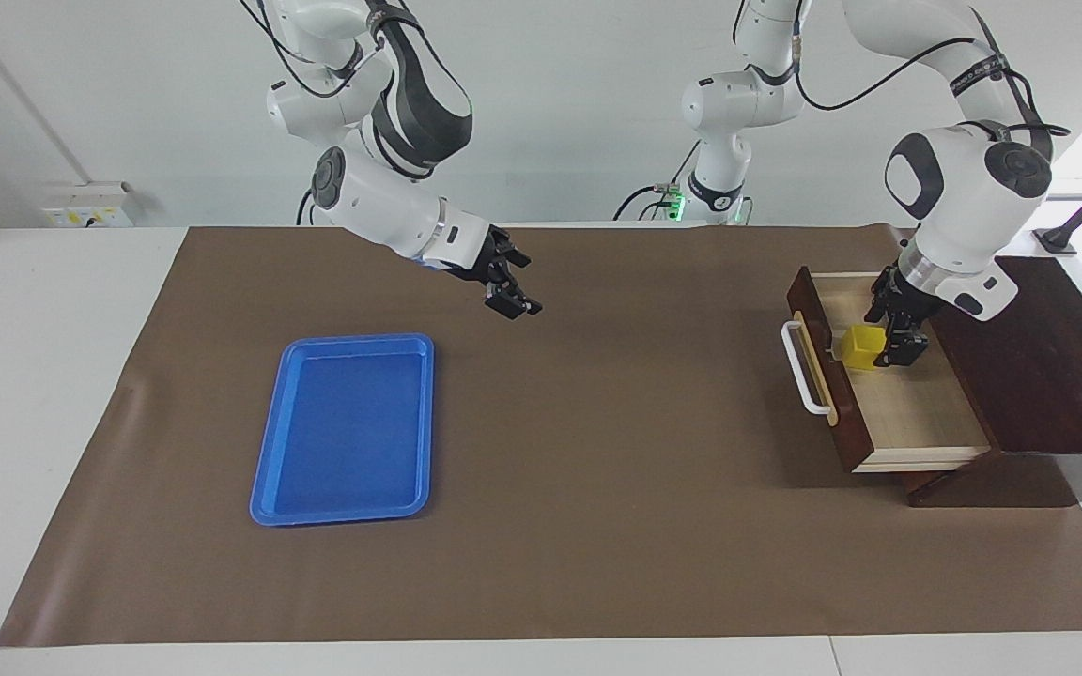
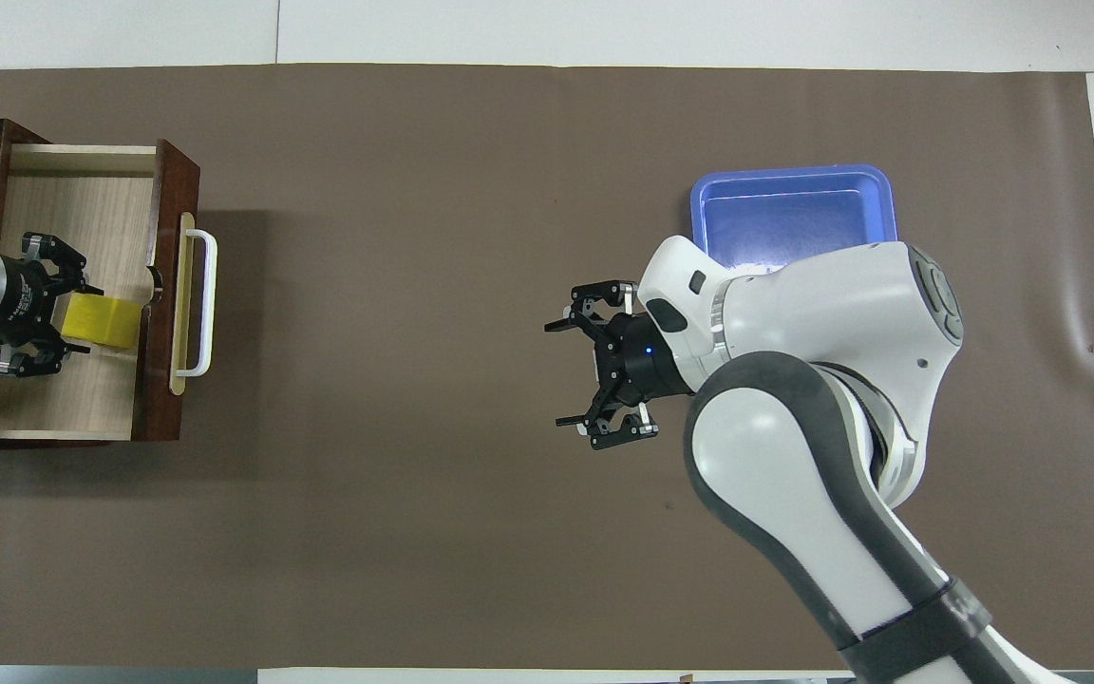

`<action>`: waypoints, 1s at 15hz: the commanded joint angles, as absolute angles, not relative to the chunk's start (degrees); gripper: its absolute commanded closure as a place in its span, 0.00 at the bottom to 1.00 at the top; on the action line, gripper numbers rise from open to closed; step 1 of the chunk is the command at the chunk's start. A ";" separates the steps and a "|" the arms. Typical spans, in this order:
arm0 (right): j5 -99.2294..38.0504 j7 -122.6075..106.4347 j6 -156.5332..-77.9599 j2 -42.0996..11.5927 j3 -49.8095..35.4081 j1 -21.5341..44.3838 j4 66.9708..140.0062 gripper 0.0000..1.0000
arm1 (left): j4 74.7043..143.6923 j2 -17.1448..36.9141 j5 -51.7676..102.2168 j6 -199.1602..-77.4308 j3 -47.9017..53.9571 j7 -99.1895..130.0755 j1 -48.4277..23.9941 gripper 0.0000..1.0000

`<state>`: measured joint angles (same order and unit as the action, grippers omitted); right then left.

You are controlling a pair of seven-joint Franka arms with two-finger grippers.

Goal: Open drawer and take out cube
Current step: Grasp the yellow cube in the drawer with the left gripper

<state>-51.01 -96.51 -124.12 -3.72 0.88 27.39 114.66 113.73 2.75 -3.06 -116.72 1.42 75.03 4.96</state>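
Observation:
The drawer stands pulled out of the dark wooden box at the left arm's end of the table, its white bar handle facing the table's middle. The yellow cube sits on the pale drawer floor just inside the drawer front. My left gripper is down in the drawer, open, with its fingers on either side of the cube's end away from the drawer front. My right gripper is open and empty, moving in the air over the mat's middle.
A flat blue tray lies on the brown mat toward the right arm's end of the table; the right arm partly covers it in the overhead view. The mat spans most of the white table.

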 commanded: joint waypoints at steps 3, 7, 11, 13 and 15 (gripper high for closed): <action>-55.80 -93.78 -126.12 -6.59 0.88 29.62 111.09 0.00 | 110.24 3.15 -2.20 -112.27 1.76 75.67 5.54 1.00; -56.60 -94.22 -126.74 -8.34 0.88 31.20 110.22 0.00 | 97.32 6.59 -0.62 -99.61 1.93 79.26 4.48 1.00; -57.65 -94.22 -125.95 -13.26 0.70 31.38 103.46 0.00 | 92.03 6.33 1.32 -92.65 2.29 91.80 -1.64 1.00; -58.53 -94.13 -125.95 -15.37 0.44 31.38 100.65 0.00 | 93.59 5.45 1.14 -93.16 2.29 101.20 -7.18 1.00; -58.62 -93.96 -126.04 -16.43 0.18 31.46 99.23 0.00 | 96.58 3.88 1.14 -94.39 2.37 108.69 -11.93 1.00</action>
